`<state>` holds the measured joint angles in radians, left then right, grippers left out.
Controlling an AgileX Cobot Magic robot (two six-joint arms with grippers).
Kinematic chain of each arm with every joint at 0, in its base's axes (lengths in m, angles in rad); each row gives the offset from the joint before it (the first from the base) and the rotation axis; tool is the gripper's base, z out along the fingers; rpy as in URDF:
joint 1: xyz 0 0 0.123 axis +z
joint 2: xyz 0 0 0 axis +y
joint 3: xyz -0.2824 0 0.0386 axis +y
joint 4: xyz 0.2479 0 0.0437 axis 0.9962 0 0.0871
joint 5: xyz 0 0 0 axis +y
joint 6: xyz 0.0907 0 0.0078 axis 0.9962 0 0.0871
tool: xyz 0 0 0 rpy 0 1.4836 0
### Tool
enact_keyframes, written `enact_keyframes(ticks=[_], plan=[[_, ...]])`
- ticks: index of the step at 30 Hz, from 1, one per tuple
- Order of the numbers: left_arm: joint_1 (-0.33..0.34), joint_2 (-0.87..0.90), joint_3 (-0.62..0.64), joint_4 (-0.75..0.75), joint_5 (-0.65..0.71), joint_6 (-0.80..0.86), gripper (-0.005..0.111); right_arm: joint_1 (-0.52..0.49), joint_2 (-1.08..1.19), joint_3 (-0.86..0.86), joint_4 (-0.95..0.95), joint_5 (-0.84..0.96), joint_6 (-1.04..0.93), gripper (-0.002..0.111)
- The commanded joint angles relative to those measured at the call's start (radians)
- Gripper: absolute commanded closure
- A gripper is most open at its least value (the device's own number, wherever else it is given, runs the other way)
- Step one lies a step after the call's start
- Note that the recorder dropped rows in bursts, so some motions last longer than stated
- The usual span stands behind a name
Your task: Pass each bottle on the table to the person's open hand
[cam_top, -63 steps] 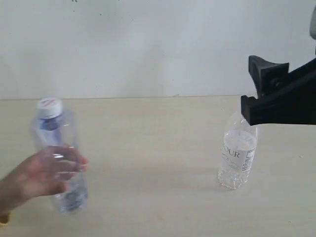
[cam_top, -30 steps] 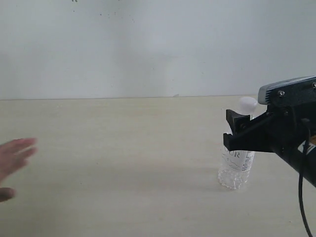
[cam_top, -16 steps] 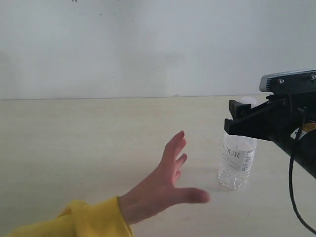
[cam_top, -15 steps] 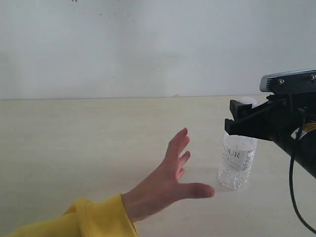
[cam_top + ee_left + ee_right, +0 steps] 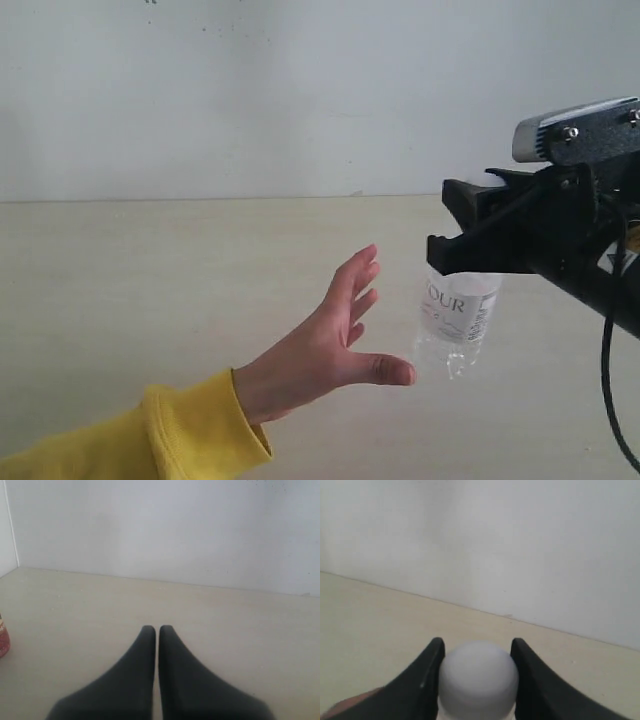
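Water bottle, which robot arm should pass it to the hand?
Right. The right jaws grip the water bottle near the cap, raised beside the open hand. The left jaws are shut and empty.

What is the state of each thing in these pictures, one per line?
small clear bottle: capped, tilted, held by the right gripper.
right gripper: shut on the small clear bottle.
left gripper: shut, empty.
person's hand: open, close to the bottle.

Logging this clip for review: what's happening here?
The right tool grips a small clear water bottle near its white cap, holding it tilted just beside a person's open hand above the table. The thumb is close to the bottle's base; contact is unclear. The left tool is shut and empty.
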<state>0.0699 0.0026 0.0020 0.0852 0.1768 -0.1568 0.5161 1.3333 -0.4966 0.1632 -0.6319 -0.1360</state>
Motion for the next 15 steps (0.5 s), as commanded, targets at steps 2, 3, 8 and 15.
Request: enact_keyframes(ticks=[2,3,8,15], plan=[[0.003,-0.003,-0.002,0.0,0.002,-0.004,0.103,0.155,-0.044,-0.005,-0.017,0.029,0.002,0.108],[0.003,-0.003,-0.002,0.0,0.002,-0.004,0.103,0.173,-0.042,-0.005,-0.017,0.015,0.013,0.108],[0.003,-0.003,-0.002,0.0,0.002,-0.004,0.103,0.226,-0.042,-0.018,-0.019,-0.014,0.031,0.108],[0.003,-0.003,-0.002,0.0,0.002,-0.004,0.103,0.251,-0.042,-0.064,-0.021,-0.002,0.064,0.104]])
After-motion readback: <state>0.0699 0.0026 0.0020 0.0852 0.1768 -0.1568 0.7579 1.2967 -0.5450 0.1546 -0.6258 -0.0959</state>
